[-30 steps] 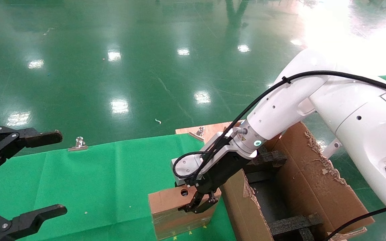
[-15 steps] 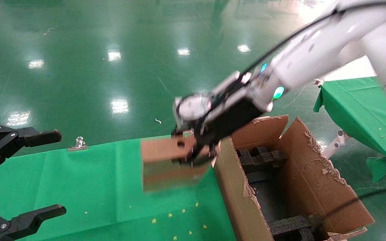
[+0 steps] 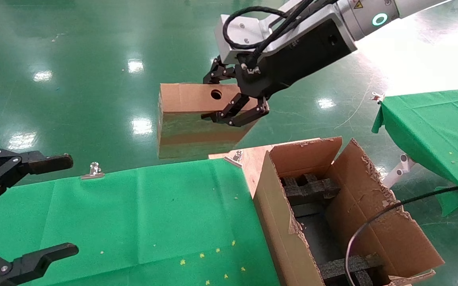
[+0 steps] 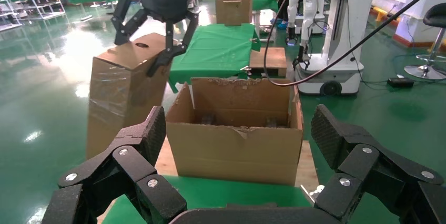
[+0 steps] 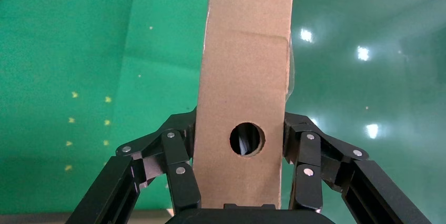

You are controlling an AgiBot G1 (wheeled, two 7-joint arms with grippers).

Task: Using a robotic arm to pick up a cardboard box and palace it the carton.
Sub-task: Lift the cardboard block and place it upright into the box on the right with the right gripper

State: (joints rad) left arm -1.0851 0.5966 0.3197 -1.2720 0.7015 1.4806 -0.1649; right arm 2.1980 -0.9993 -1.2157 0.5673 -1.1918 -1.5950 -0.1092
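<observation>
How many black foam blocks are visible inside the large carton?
2: one foam block at the far end of the carton, another at its near end. More may be hidden.

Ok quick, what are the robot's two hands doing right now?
Left gripper: open, holding nothing, beside the green table.
Right gripper: shut on the cardboard box, up in the air.

robot lab hall, glossy green floor (image 3: 94,59), shelving (image 4: 26,0)
</observation>
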